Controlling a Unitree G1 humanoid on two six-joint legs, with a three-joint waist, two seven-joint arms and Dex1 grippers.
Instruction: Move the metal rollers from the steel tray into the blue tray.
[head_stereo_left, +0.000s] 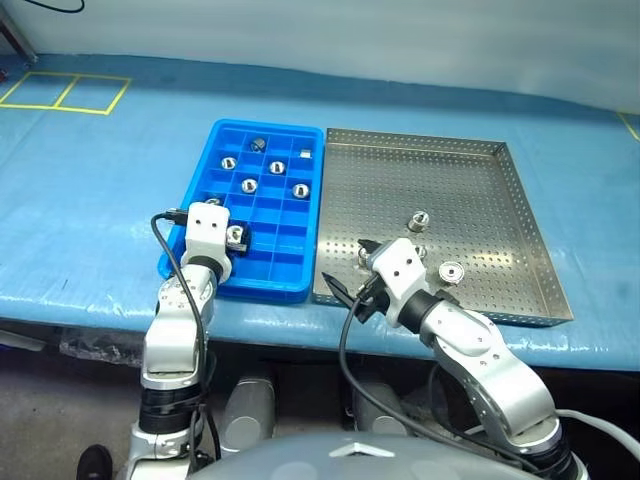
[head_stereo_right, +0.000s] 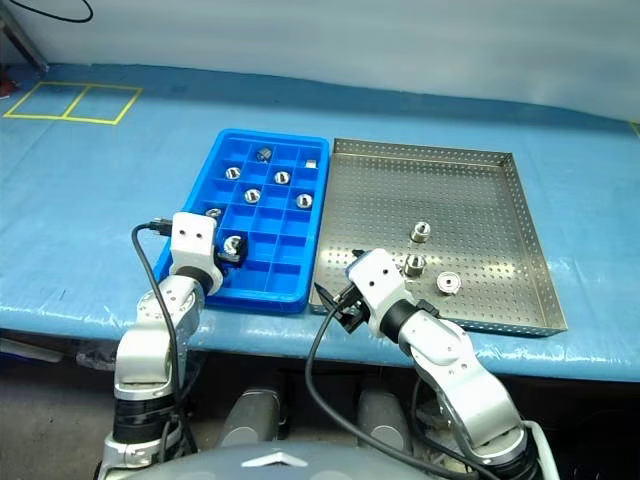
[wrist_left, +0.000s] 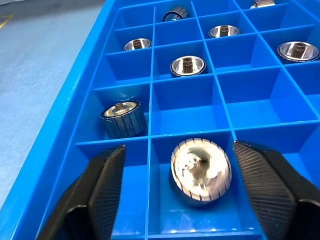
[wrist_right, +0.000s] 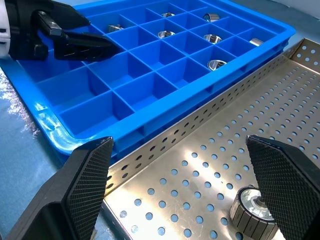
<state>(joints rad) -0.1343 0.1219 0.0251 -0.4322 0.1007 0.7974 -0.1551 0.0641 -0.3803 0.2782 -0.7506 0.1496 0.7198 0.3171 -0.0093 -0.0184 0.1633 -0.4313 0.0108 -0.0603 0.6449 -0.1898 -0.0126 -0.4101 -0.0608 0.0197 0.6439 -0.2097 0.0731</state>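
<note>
Now the left gripper (wrist_left: 200, 200) stands with its fingers spread wide over the near left corner of the blue tray (head_stereo_left: 290, 285), holding nothing. Between its fingers one metal roller (wrist_left: 201, 171) lies loose in a compartment of the second row from the near end. A darker ribbed roller (wrist_left: 123, 119) stands one row farther off, in the next column toward the tray's left wall. Five more rollers (head_stereo_left: 250, 185) rest in single compartments toward the far end, and a small whitish square piece (head_stereo_left: 305, 154) lies near the far right corner.

The steel tray (head_stereo_left: 500, 200) lies just beside the blue tray, their long rims touching. Four rollers (head_stereo_left: 419, 220) are in its near half, one of them a flat disc (head_stereo_left: 450, 271) close to the near rim. The right gripper (wrist_right: 185, 165) hovers over the near left corner of the steel tray, fingers spread and empty, with a ribbed roller (wrist_right: 254, 212) just beside its right finger. Both trays sit on a blue worktop (head_stereo_left: 100, 200) with yellow tape squares (head_stereo_left: 65, 92) at its far left corner.
</note>
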